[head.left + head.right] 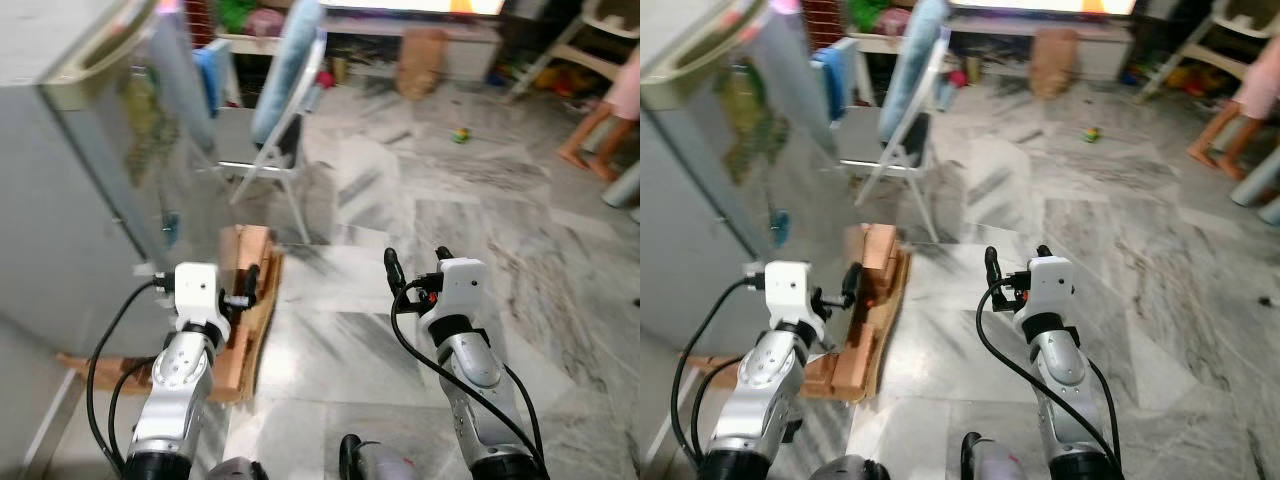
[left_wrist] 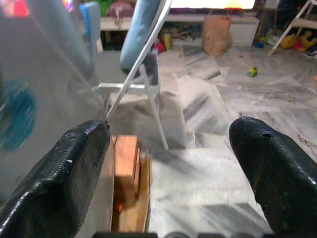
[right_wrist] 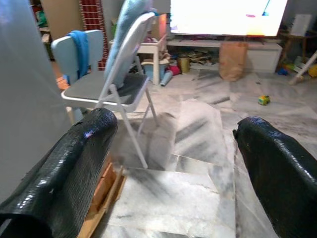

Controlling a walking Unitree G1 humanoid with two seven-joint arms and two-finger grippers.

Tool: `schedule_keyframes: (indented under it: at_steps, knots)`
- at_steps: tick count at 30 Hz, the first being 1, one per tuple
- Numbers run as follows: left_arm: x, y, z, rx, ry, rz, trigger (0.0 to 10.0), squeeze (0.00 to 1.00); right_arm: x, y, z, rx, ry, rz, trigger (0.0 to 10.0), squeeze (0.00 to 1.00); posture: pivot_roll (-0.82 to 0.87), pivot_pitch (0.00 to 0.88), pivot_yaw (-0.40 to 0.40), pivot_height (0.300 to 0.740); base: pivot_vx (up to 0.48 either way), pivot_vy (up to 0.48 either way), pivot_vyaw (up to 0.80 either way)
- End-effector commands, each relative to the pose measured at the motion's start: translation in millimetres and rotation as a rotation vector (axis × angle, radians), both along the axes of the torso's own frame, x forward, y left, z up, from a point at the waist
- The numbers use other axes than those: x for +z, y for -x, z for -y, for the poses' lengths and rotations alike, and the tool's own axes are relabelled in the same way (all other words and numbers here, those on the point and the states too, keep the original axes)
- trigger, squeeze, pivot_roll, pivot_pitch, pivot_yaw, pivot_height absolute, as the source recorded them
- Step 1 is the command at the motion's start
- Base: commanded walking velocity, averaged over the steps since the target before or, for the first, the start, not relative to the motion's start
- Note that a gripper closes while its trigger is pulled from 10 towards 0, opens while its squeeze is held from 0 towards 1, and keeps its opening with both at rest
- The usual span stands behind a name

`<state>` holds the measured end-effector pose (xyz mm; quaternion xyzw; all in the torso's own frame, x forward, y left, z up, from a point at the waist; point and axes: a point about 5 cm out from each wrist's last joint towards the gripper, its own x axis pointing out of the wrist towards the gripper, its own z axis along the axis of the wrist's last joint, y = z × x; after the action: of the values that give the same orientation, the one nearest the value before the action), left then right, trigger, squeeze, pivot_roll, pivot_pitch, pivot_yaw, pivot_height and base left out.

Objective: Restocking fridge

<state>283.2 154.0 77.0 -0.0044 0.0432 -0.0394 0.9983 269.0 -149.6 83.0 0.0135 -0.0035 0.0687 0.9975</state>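
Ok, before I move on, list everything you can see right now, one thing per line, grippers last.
Fridge: one, grey, on the robot's left, door shut.
Wooden base: one, light brown, under the fridge.
Folding chair: one, white, blue cloth draped over it, beyond the fridge.
Paper bag: one, brown, far wall.
Toy: one, small, green-yellow, on the marble floor.
Person: legs, far right.
Left gripper: black fingers, open, near the wooden base.
Right gripper: black fingers, open, over the floor.
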Motion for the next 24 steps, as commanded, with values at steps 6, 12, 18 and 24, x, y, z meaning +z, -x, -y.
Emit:
schedule_keyframes:
  at_steps: [6,12,18,24]
  knots:
    - [-4,-2.2,-6.4,0.032,-0.010,-0.010,10.0,0.00,2,3.4,7.0,-0.001,0.022,0.005,10.0,0.00,0.02,0.096,0.015,0.740,0.000,0.340,0.00]
    - [-7,3.5,2.2,0.019,-0.039,0.003,10.0,0.00,2,4.6,5.5,0.003,0.024,0.002,10.0,0.00,0.02,0.101,0.009,0.740,0.000,0.480,0.00]
    - [-7,8.1,6.7,0.002,-0.025,0.015,10.0,0.00,2,4.6,4.6,0.009,0.028,0.000,10.0,0.00,0.03,0.101,0.006,0.740,0.000,0.399,0.00]
    - [-7,8.0,9.5,-0.028,0.000,0.035,10.0,0.00,2,3.6,5.1,0.008,0.030,0.001,10.0,0.00,0.02,0.097,0.002,0.740,0.000,0.000,0.00]
